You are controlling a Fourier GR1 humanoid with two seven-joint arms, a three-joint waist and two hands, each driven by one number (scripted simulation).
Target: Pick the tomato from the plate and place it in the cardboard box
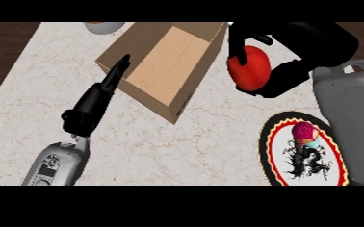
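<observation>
A red tomato is held in the air just right of the cardboard box, with my right hand curled round it from above and from the right. The box lies open at the counter's upper middle, its brown inside showing. The round plate, rimmed in red, black and yellow, sits at the lower right below the hand. My left hand stretches straight toward the box's left wall, its fingertips reaching past the box's left rim, over its inside.
On the plate lies a small pink and teal object on a black pattern. A grey bowl peeks in at the top left. Dark wood borders the marble counter on the left.
</observation>
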